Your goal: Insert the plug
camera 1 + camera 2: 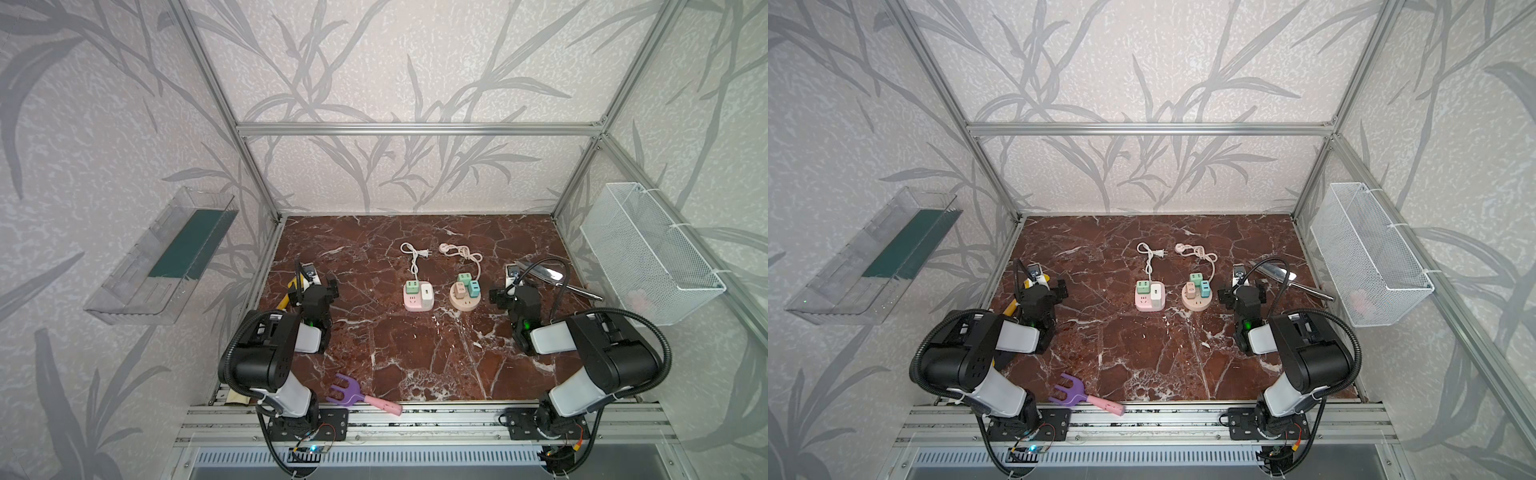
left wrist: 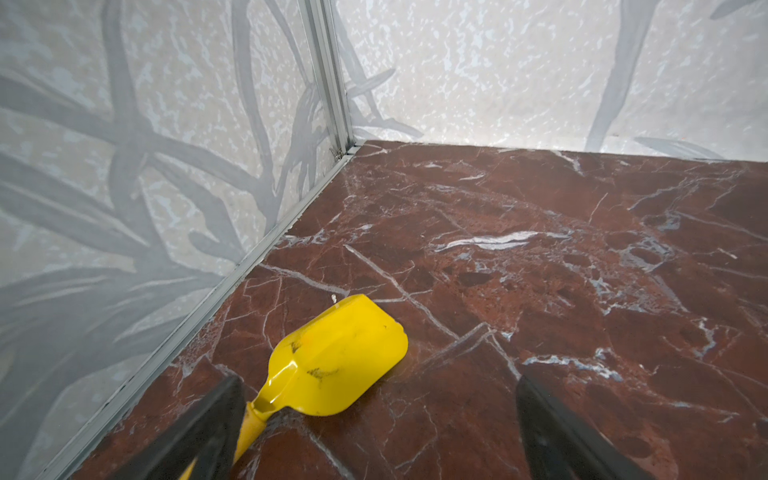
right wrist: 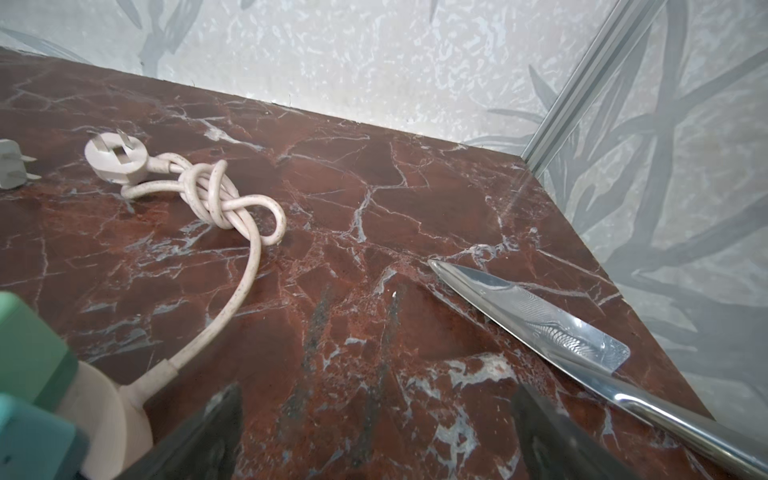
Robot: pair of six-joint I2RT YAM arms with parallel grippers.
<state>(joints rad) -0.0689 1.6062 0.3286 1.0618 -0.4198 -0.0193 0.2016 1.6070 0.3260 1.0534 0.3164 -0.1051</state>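
Observation:
Two socket blocks stand mid-table in both top views. The pink square block (image 1: 411,306) (image 1: 1143,306) carries a green and a white adapter, and its white cord ends in a loose white plug (image 1: 424,252) (image 3: 10,164). The beige round block (image 1: 465,306) (image 3: 104,411) carries several adapters; its knotted cord ends in a beige plug (image 1: 444,248) (image 3: 114,160) lying flat, prongs up. My left gripper (image 1: 313,291) (image 2: 380,415) is open and empty at the left wall. My right gripper (image 1: 515,293) (image 3: 378,419) is open and empty just right of the beige block.
A yellow scoop (image 2: 336,357) lies under the left gripper. A metal server (image 3: 536,320) lies right of the right gripper. A purple toy rake (image 1: 361,395) sits at the front edge. A wire basket (image 1: 648,253) and a clear shelf (image 1: 162,257) hang on the side walls.

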